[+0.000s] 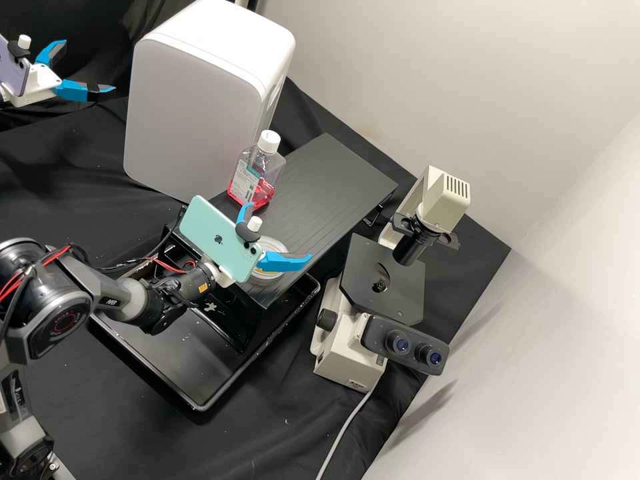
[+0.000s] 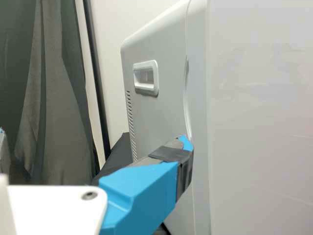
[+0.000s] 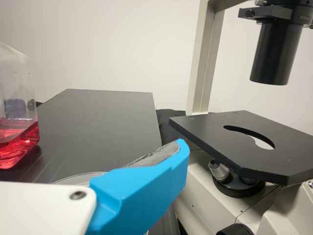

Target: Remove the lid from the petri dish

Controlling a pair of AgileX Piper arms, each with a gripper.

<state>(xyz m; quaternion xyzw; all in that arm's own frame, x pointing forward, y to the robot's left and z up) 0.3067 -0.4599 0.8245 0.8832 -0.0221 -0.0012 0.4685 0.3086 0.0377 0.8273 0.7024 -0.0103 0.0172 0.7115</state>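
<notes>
Black bench here, petri dish (image 1: 265, 277) sits at the raised platform's (image 1: 333, 187) near edge, right gripper (image 1: 270, 241) spread wide around it, empty, so I'd come down level and pinch only the lid (image 1: 275, 251).

light: bright, even | shadow: soft, beside microscope (image 1: 347, 350) | sheen: faint on tray (image 1: 193, 363)

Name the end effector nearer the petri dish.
Right: the right end effector is at the petri dish; the left end effector is far off, by the white box.
</notes>
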